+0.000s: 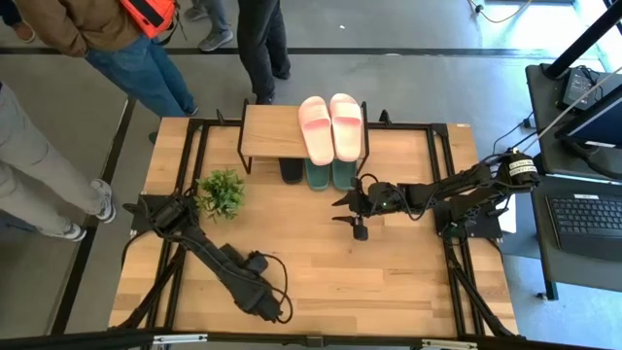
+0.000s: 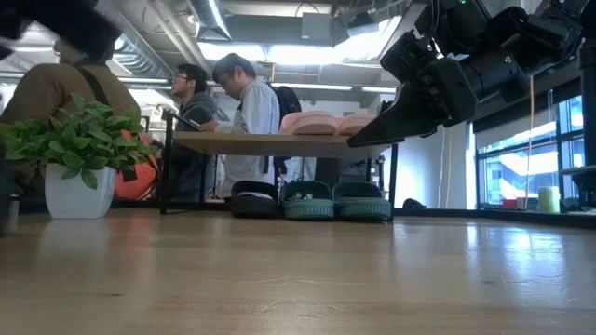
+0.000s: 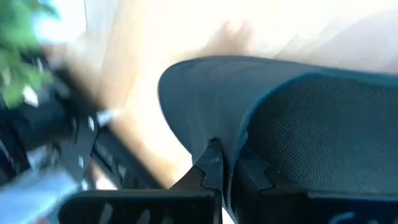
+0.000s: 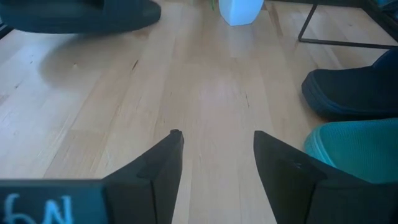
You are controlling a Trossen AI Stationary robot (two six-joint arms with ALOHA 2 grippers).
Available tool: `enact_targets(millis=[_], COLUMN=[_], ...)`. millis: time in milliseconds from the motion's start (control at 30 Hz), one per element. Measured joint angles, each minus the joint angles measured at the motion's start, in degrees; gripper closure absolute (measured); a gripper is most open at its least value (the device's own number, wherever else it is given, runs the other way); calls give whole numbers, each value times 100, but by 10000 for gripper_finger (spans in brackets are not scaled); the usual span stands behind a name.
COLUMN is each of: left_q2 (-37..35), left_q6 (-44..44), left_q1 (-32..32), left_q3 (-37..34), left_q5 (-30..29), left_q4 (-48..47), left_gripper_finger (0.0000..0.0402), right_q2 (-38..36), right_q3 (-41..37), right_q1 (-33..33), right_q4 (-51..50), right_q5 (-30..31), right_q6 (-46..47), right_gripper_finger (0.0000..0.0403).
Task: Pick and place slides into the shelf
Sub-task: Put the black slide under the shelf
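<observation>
My left gripper [image 1: 163, 212] is at the table's left side beside the potted plant, shut on a black slide [image 3: 280, 112]. That slide is held above the table and also shows in the right wrist view [image 4: 81, 15]. The shelf [image 1: 272, 131] stands at the far edge. The pink pair [image 1: 330, 126] lies on its top board. The green pair [image 2: 335, 200] and the other black slide [image 2: 253, 198] rest on the table under it. My right gripper [image 4: 217, 134] is open and empty, raised in front of the green pair. My left gripper pinches the black slide between its two fingers [image 3: 208, 165]. The fingers meet on an edge of the slide [image 3: 227, 143], but which part of it cannot be told this close. The slide is lifted clear of the table.
A potted plant [image 1: 222, 192] in a white pot [image 2: 79, 191] stands left of the shelf, close to my left gripper. Several people stand beyond the far edge [image 1: 146, 49]. The table's near half [image 1: 330, 282] is bare wood apart from my left arm and the slide held over it.
</observation>
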Motion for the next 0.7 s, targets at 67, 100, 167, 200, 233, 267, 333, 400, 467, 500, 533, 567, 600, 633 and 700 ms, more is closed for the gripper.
enact_targets(millis=[67,100,167,200,233,267,333,400,467,500,533,567,600,633,700], left_q2=[-23,-31,-31,-31,-31,-31,-31,-31,-31,-31,-31,-31,-31,-31,-31], left_q6=[185,285,544,651,736,840,1087,1379,1645,1781,1934,2090,2251,2405,2724], left_q1=[0,1,1,2,13,21,56,112,203,256,313,372,433,492,617], left_q3=[187,289,487,588,680,757,885,966,976,976,976,976,976,976,976], left_q5=[-341,-524,-917,-1093,-1255,-1404,-1645,-1907,-2101,-2199,-2296,-2406,-2519,-2635,-2871], left_q4=[-3,-6,5,5,4,3,-1,0,-10,-14,-16,-18,-20,-20,-21], left_gripper_finger=[398,398,398,398,398,399,399,399,399,399,399,399,399,399,399], right_q2=[0,0,0,0,0,0,0,0,0,0,0,0,0,0,0], right_q3=[0,0,0,0,0,0,0,0,0,0,0,0,0,0,0], right_q1=[0,1,-1,-1,0,1,1,-1,1,1,1,1,1,1,1], right_q4=[-1,-2,-2,-2,-2,-2,-2,-4,-4,-4,-4,-4,-4,-4,-4], right_q5=[0,0,0,0,0,0,0,0,0,0,0,0,0,0,0], right_q6=[0,0,0,0,0,0,0,0,0,0,0,0,0,0,-2], right_gripper_finger=[206,206,206,206,206,206,206,206,206,206,206,206,206,206,206])
